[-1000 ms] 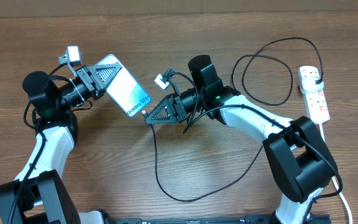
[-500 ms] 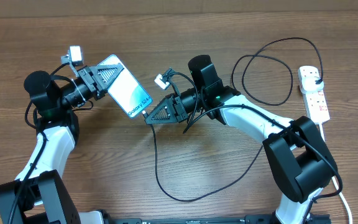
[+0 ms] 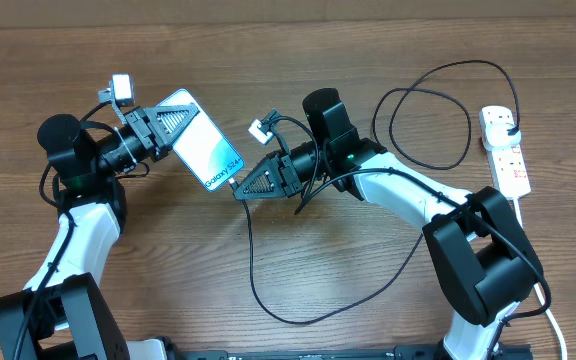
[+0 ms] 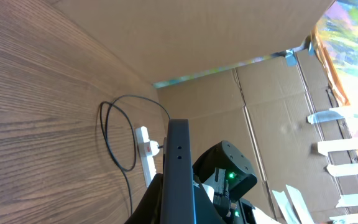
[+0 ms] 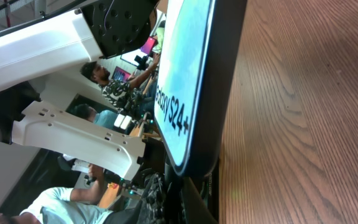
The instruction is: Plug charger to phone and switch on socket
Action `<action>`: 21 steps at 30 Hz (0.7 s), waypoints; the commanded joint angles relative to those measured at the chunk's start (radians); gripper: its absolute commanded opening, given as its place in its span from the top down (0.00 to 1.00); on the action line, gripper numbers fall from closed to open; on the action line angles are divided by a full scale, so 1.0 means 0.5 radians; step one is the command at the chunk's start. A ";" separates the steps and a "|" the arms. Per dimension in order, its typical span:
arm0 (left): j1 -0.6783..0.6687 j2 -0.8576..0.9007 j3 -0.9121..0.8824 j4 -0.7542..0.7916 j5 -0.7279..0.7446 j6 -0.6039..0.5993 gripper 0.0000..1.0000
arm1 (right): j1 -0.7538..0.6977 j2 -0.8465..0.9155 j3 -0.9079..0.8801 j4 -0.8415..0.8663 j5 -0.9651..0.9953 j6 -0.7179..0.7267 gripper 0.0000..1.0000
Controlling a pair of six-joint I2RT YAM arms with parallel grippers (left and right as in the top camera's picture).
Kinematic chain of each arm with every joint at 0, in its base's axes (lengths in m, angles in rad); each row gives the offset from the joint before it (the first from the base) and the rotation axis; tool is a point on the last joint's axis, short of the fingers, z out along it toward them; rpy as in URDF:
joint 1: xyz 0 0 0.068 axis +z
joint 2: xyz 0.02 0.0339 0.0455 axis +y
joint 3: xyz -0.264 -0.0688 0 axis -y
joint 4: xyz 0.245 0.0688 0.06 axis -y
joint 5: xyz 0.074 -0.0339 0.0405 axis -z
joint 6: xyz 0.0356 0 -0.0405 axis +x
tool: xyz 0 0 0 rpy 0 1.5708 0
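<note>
Centrally over the brown wooden table [image 3: 168,260], the left arm's fingers [image 3: 168,120] are clamped on the upper end of the slim smartphone with a glossy light-blue screen and black edge [image 3: 206,150]. The phone lies on a slant with its screen facing up and its small dark text toward the lower end. The right arm's fingers [image 3: 253,183] are closed together at that lower end, gripping the connector tip of the long thin black charger cable [image 3: 252,270]. The tip sits right at the phone's bottom edge; whether it is seated in the port cannot be told. From the fingers the cable drops in a wide loop toward the near edge, then curls at the far right. Its white plug sits in the white elongated power strip with red switches [image 3: 509,160], well apart from the phone.
</note>
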 commanded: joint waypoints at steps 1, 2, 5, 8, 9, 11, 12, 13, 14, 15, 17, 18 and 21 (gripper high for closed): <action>-0.017 -0.012 0.039 0.021 0.077 0.011 0.96 | -0.004 -0.056 0.017 0.008 -0.016 0.000 0.96; -0.017 -0.012 0.039 0.021 0.078 0.027 0.96 | -0.004 -0.056 0.017 0.009 -0.017 0.000 0.96; -0.017 -0.012 0.039 0.020 0.079 0.083 0.96 | -0.004 -0.056 0.017 0.009 -0.018 0.000 0.96; -0.017 -0.012 0.039 0.020 0.078 0.083 0.96 | -0.003 -0.056 0.017 0.008 -0.018 0.001 0.96; -0.017 -0.012 0.039 0.021 0.078 0.083 0.96 | -0.003 -0.057 0.017 0.008 -0.018 0.001 0.96; -0.017 -0.012 0.039 0.021 0.078 0.080 0.96 | -0.003 -0.056 0.017 0.008 -0.018 0.002 0.96; -0.017 -0.012 0.039 0.021 0.078 0.070 0.96 | -0.003 -0.056 0.017 0.008 -0.017 0.007 0.96; -0.017 -0.012 0.039 0.021 0.078 0.058 0.96 | -0.003 -0.056 0.017 0.008 -0.017 0.007 0.96; -0.017 -0.012 0.039 0.021 0.078 0.050 0.96 | -0.004 -0.056 0.017 0.008 -0.017 0.006 0.96; -0.017 -0.012 0.039 0.021 0.077 0.038 0.96 | -0.003 -0.056 0.017 0.009 -0.017 0.007 0.96; -0.017 -0.012 0.039 0.021 0.076 0.037 0.96 | -0.003 -0.056 0.017 0.009 -0.017 0.007 0.96; -0.018 -0.012 0.039 0.021 0.077 0.037 0.96 | -0.003 -0.056 0.017 0.008 -0.017 0.007 0.96; -0.027 -0.012 0.039 0.021 0.072 0.037 0.96 | -0.003 -0.056 0.017 0.011 -0.015 0.038 0.96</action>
